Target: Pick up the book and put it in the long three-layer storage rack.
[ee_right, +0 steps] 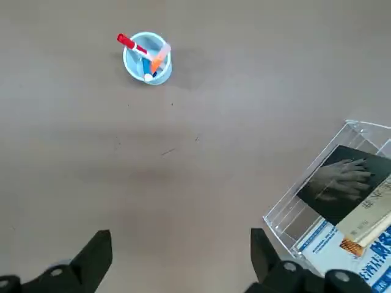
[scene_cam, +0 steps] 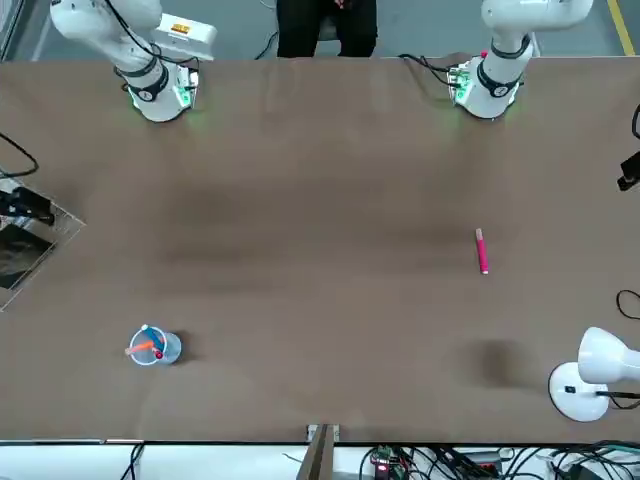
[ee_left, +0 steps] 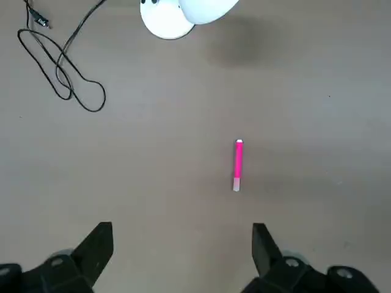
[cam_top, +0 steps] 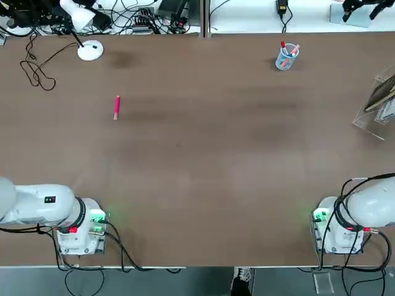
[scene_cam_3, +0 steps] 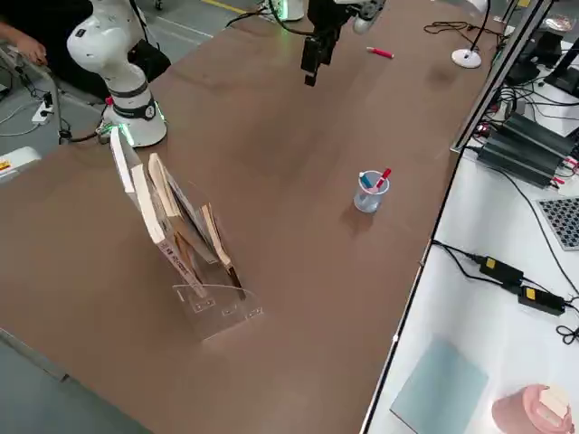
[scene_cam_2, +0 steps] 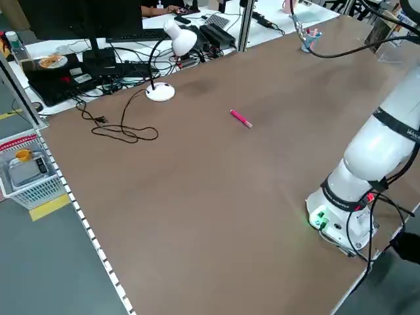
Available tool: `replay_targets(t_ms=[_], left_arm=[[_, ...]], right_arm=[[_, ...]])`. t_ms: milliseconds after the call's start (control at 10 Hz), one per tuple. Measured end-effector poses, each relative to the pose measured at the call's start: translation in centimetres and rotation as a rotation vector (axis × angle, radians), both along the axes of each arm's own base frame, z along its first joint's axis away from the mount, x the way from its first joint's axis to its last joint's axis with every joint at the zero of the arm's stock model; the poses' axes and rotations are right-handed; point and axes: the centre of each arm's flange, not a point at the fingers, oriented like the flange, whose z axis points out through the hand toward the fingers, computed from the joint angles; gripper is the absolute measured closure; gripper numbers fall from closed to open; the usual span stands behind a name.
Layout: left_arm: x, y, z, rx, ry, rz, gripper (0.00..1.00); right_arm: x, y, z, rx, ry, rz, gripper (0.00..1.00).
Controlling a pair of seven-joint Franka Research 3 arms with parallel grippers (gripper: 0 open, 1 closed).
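At the table's two o'clock, the dark paperback with pale hand picture (ee_right: 343, 182) already sits in the clear acrylic rack (ee_right: 286, 215); I'd hold my opened right gripper (ee_right: 181, 233) nearby, clear, my opened left gripper (ee_left: 183, 227) idle toward nine.

The table (cam_top: 185, 142) is brown — the book (ee_right: 345, 180) dark with a pale hand picture — the marker (ee_left: 237, 165) hot pink.

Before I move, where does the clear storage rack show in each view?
Top: the rack, right edge, upper half, cut off.
Front: rack, left edge, cut off.
Left side: rack, upper right, only partly visible.
Right side: rack, left of centre.
Left wrist: not in it.
Right wrist: rack, lower right, cut off.
Shared landmark: the cup of pens, in every view but the left wrist's.
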Motion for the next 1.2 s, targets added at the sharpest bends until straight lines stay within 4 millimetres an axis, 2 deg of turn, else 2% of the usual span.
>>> replay_targets(t_ms=[300,500,1200], left_arm=[[0.0,0.0,0.0,0.000,0.000,0.000,0.00],[0.0,0.0,0.0,0.000,0.000,0.000,0.00],[0.0,0.0,0.2,0.000,-0.005,-0.001,0.00]], right_arm=[[-2.0,1.0,3.7,0.004,-0.033,0.022,0.00],[-3.1,1.5,5.4,0.008,-0.039,0.026,0.00],[-2.7,1.2,4.1,0.006,-0.029,0.019,0.00]])
